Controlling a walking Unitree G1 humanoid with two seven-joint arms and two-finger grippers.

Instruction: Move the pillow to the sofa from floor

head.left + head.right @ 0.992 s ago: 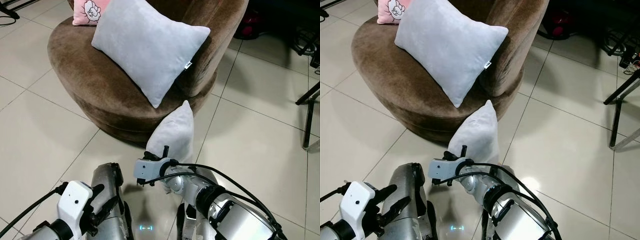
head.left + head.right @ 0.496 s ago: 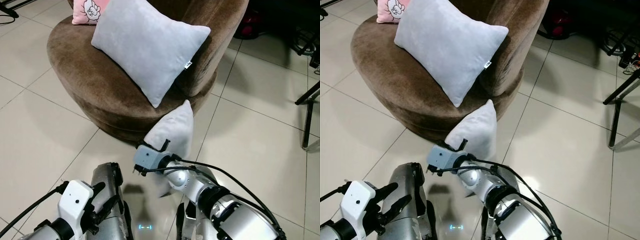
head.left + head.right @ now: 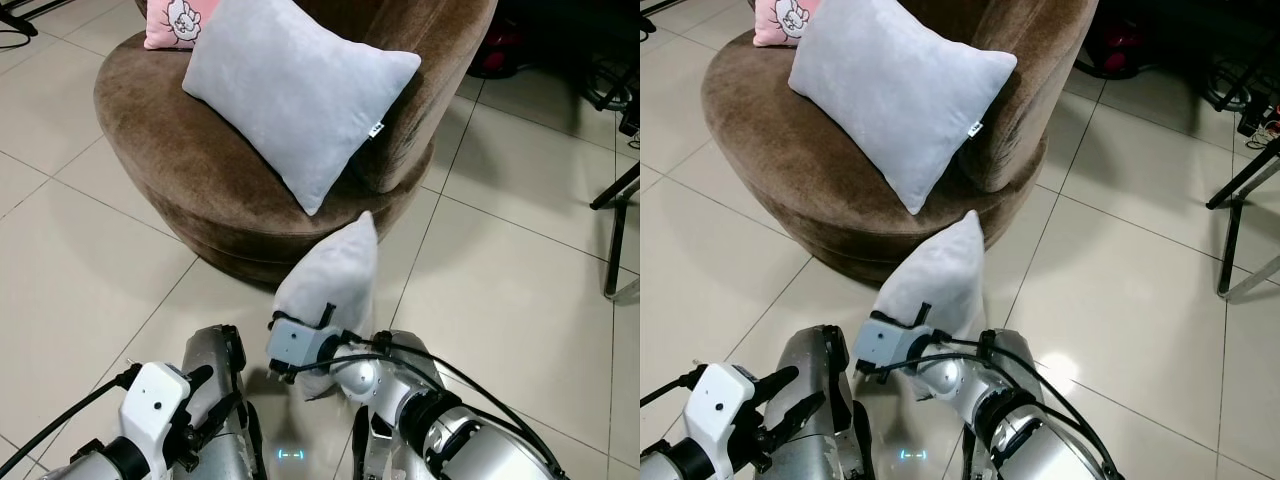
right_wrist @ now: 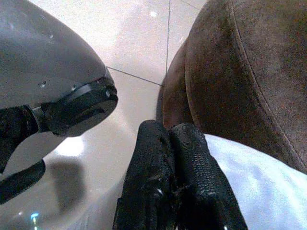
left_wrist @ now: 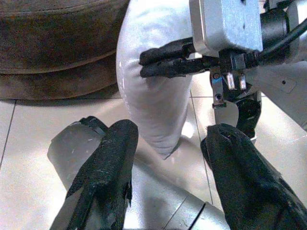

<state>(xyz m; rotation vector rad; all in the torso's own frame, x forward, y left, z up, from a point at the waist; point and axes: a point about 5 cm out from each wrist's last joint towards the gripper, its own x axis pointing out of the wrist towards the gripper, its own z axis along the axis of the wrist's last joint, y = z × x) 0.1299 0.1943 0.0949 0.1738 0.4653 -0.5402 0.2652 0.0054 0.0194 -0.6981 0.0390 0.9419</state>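
Note:
A small grey pillow (image 3: 338,285) stands on end on the tiled floor against the base of the brown round sofa (image 3: 170,165). My right gripper (image 5: 144,64) is shut against the pillow's side, with nothing between its fingers (image 4: 175,177). The pillow's lower corner (image 5: 165,143) rests on the tiles. My left gripper (image 5: 168,163) is open, low and just short of the pillow, holding nothing. A larger grey pillow (image 3: 295,95) leans on the sofa seat.
A pink pillow (image 3: 175,22) lies at the back of the sofa. Black stand legs (image 3: 620,235) are on the right, with a red object (image 3: 498,52) and cables behind. My silver leg (image 3: 215,370) is close below the grippers.
The right gripper has drawn back toward me with the small pillow, which has tipped left and away from the sofa base. The left arm has stayed put.

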